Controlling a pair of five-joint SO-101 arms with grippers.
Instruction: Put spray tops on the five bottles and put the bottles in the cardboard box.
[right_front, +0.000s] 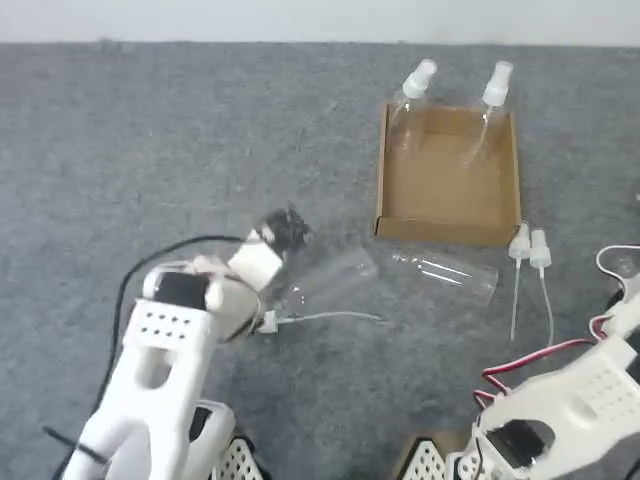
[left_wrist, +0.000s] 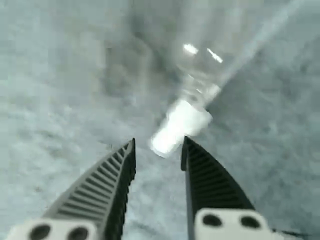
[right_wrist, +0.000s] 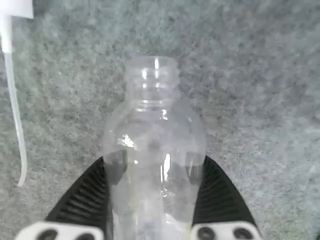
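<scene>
Cardboard box (right_front: 381, 170) sits well ahead of both arms at the far side of the grey mat (right_front: 150, 130). Two capped bottles (right_front: 408, 125) lie in it, spray heads over the far rim, so I judge two of five done. Right gripper (right_wrist: 155, 161) is pinching an uncapped bottle (right_wrist: 152, 115) across its body, one finger pressed to each side. The bottle's long axis runs straight out from the palm, open neck pointing away. Two more uncapped bottles lie on the mat between the arms and the box: a lying bottle (right_front: 335, 278) close beside the left arm's wrist, and a second lying bottle (right_front: 448, 270) near the box front. A pair of loose spray tops (right_front: 520, 243) lies ahead of the right arm, tubes trailing back toward it. Left gripper (left_wrist: 158, 141) has its fingers spread and holds nothing. A white spray top (left_wrist: 180, 127) lies just beyond its tips, in line with the gap and not yet between the pads, its long axis running on away from the gripper. Clear plastic shows past it, but it is too blurred to tell whether the top is seated on a neck. Judgement: the left arm is nearer this top, and a short advance followed by closing should take it. The risk is nudging the head aside with one tip.
</scene>
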